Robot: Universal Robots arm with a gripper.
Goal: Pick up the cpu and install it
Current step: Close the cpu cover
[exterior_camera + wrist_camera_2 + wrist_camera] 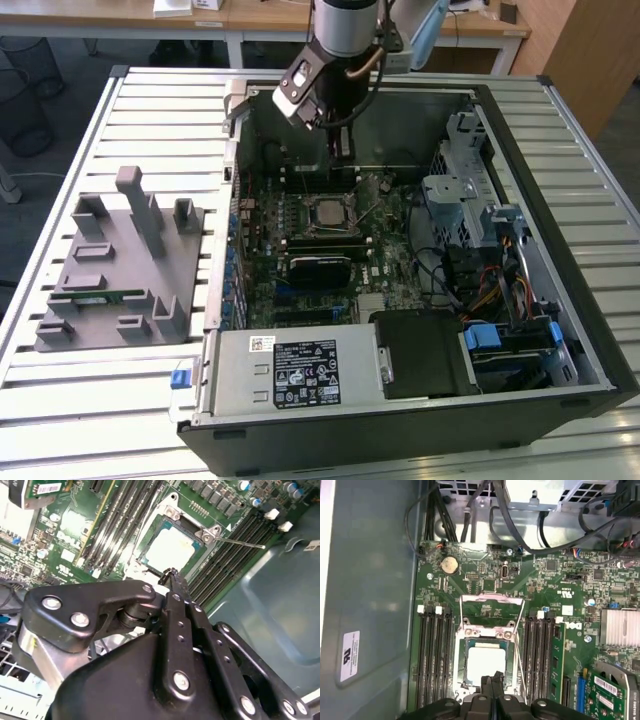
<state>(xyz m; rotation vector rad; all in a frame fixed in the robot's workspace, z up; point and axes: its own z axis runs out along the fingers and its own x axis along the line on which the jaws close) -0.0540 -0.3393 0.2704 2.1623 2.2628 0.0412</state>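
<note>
Already the cpu (pixel 484 662) lies flat in its socket on the green board (pixel 545 580), pale top bare, with the metal hold-down frame (pixel 490 597) swung open beside it. My claw (pixel 492 681) hangs above the cpu's edge, fingers pressed together and gripping nothing. The board sits inside the open computer case (pixel 400 425) on the slatted desk (pixel 100 400).

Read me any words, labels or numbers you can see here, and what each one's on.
Nothing reads clearly.
Label on the power supply box: print too small.
White sticker on the case wall: too small.
Stickers on the green card: too small.
cpu top plate: no marking made out.
</note>
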